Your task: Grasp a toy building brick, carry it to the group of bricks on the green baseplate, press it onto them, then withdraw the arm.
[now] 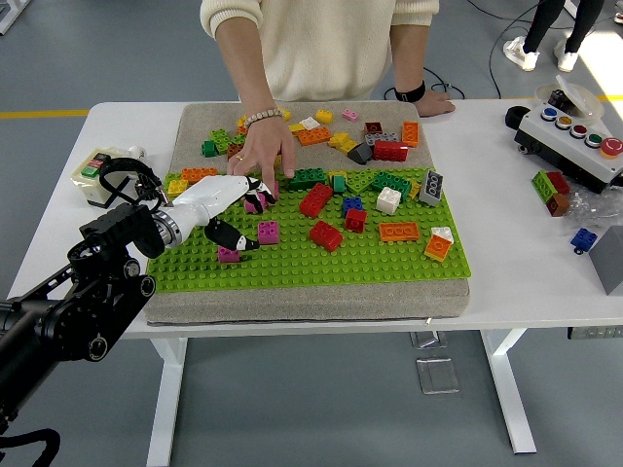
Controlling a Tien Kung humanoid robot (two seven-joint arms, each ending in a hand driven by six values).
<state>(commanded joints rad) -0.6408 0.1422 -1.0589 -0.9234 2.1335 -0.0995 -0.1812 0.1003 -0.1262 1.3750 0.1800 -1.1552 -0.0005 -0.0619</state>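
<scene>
Your left hand (pixel 229 206) is out over the left part of the green baseplate (pixel 292 265), white palm with black-tipped fingers (pixel 239 242) spread apart and not wrapped around anything as far as I can see. There's a small pink brick (pixel 228 255) right under the lower fingers, touching or nearly so, hard to call. Another pink brick (pixel 268 232) sits just to the right of it, and a pink one (pixel 259 201) is up by your upper fingertips, right where the person's hand (pixel 261 156) comes down from the far side, fingers resting on the bricks there. That hand has a bead bracelet (pixel 263 117) on the wrist; the person's other hand (pixel 425 101) lies flat on the desk (pixel 526 272) at the far edge with a black band on the wrist. The baseplate lies on a grey pad (pixel 311 304), and the main group of bricks is scattered across the plate's far half: red brick (pixel 325 235), orange brick (pixel 398 232), white brick (pixel 388 200). A loose pile of yellow and orange bricks (pixel 311 131) sits on the bare pad behind. Off to the right you've got a button box (pixel 569 141) with coloured buttons, no readable labels, and a clear bag (pixel 569 199) with a few bricks beside it. Left edge has a small white box (pixel 95 175).
</scene>
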